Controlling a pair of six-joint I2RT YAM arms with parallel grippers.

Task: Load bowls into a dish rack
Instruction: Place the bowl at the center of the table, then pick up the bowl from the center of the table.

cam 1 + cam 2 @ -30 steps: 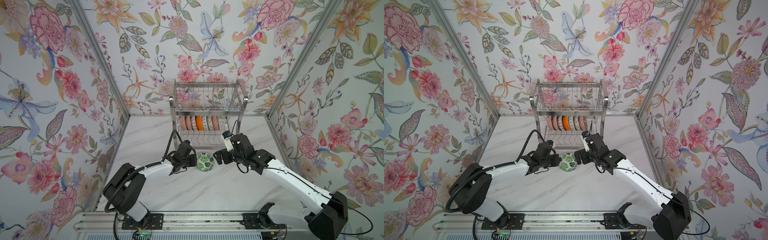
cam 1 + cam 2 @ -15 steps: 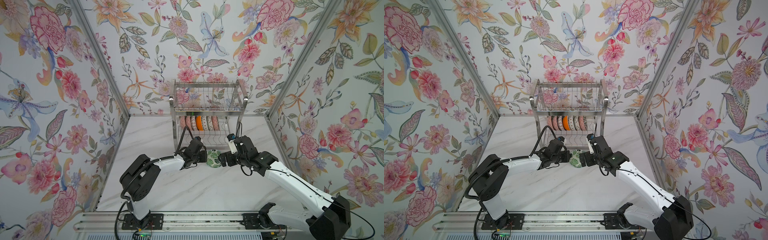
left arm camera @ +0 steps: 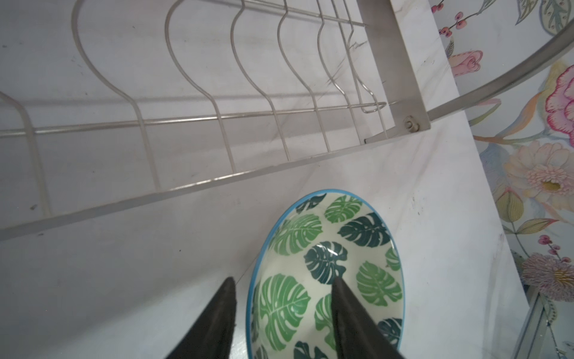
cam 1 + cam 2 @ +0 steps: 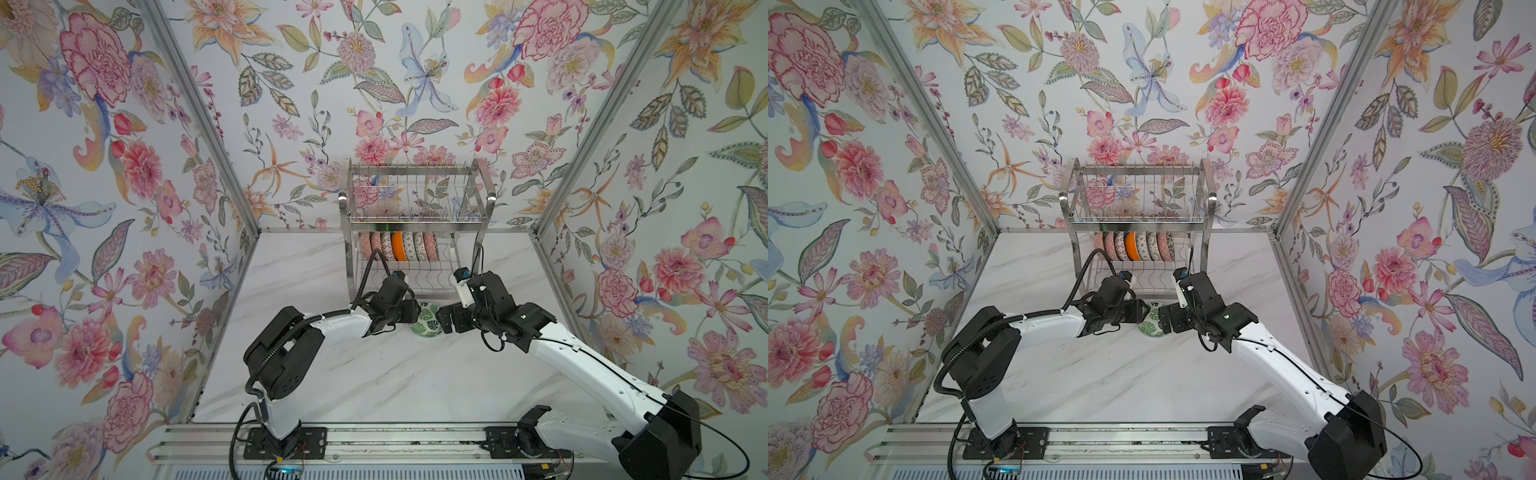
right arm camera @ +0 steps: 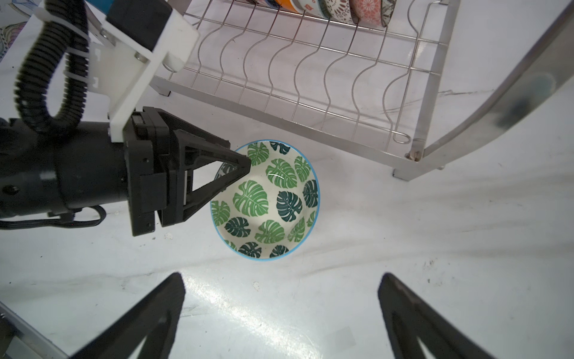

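Straddling rim of round ceramic bowl with green leaf print [image 5: 267,202]: left gripper [image 3: 283,279], jaws parted, one finger inside bowl, one outside, rim not pinched. Bowl upright on white marble tabletop [image 4: 374,374], just before front bar of shiny steel wire dish rack [image 4: 414,222]. Right gripper [image 5: 281,275] spread wide, near bowl, not touching. Row of patterned bowls [image 4: 399,246] on edge in rack lower tier.

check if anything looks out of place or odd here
The green leaf bowl sits on the table in front of the dish rack, while the other bowls stand on edge in a row inside it. The left gripper straddles its rim, jaws parted. Nothing looks spilled or broken.
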